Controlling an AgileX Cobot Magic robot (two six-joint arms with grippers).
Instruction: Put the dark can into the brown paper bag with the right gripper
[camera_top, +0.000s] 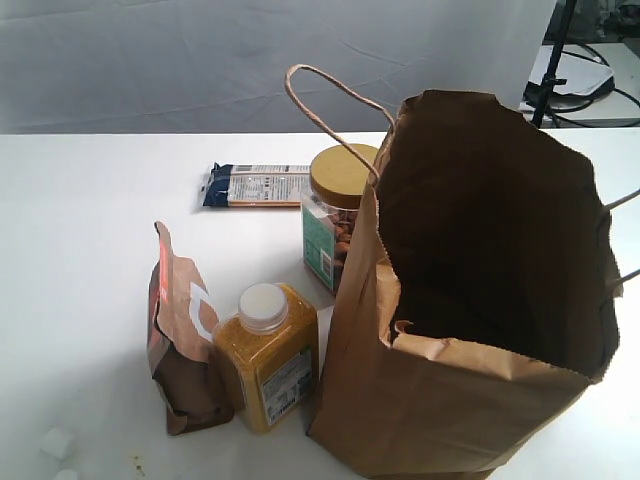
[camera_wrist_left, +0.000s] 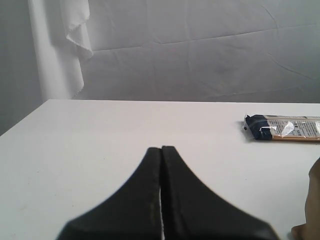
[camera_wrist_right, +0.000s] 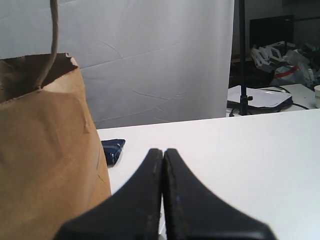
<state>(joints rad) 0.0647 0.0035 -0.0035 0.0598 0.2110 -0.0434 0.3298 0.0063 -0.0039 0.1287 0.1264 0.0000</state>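
The tall brown paper bag (camera_top: 470, 300) stands open on the right of the white table (camera_top: 90, 220), its twisted loop handle (camera_top: 330, 100) arching up; its inside looks dark and I cannot see anything in it. The same bag (camera_wrist_right: 45, 150) fills one side of the right wrist view. The dark can is not visible in any view. My right gripper (camera_wrist_right: 163, 150) is shut and empty over bare table beside the bag. My left gripper (camera_wrist_left: 161, 148) is also shut, holding nothing. Neither gripper shows in the exterior view.
A nut jar with tan lid (camera_top: 338, 215) stands against the bag's left wall. A yellow bottle with white cap (camera_top: 268, 355) and a brown-orange pouch (camera_top: 183, 335) sit in front. A dark blue snack bar (camera_top: 255, 186) lies behind. A stand (camera_wrist_right: 243, 55) and clutter are beyond the table.
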